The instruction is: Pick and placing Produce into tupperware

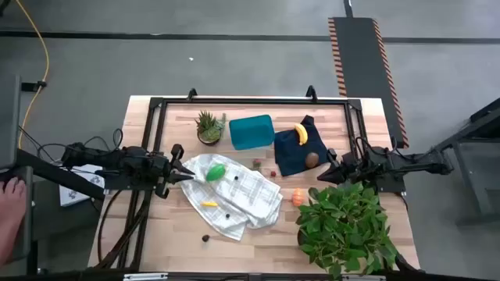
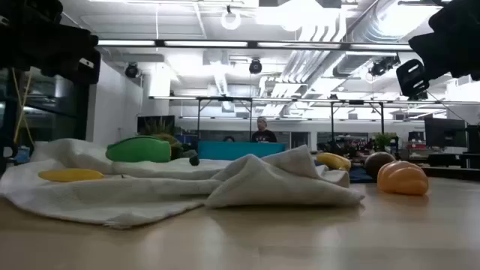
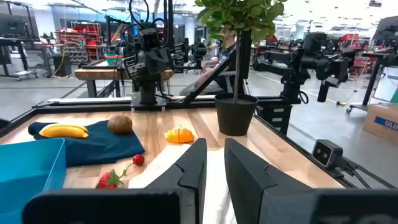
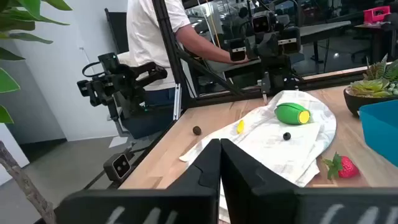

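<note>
The teal tupperware (image 1: 251, 131) stands at the table's far middle. A yellow banana (image 1: 301, 133) and a brown piece (image 1: 312, 160) lie on a navy cloth (image 1: 297, 154). A green piece (image 1: 216, 172), a small yellow piece (image 1: 208, 204) and dark berries lie on a crumpled white cloth (image 1: 238, 195). An orange piece (image 1: 298, 197), a strawberry (image 1: 257, 164) and a red berry (image 1: 273, 173) rest on bare wood. My left gripper (image 1: 187, 172) hovers at the white cloth's left edge, open by a narrow gap (image 3: 215, 168). My right gripper (image 1: 320, 177) hovers right of the navy cloth, shut (image 4: 221, 155).
A small spiky potted plant (image 1: 208, 127) stands left of the tupperware. A big leafy plant (image 1: 344, 222) fills the near right corner, close under my right arm. A dark berry (image 1: 205, 238) lies on bare wood near the front edge. A person's hand (image 1: 9, 195) shows beyond the table's left.
</note>
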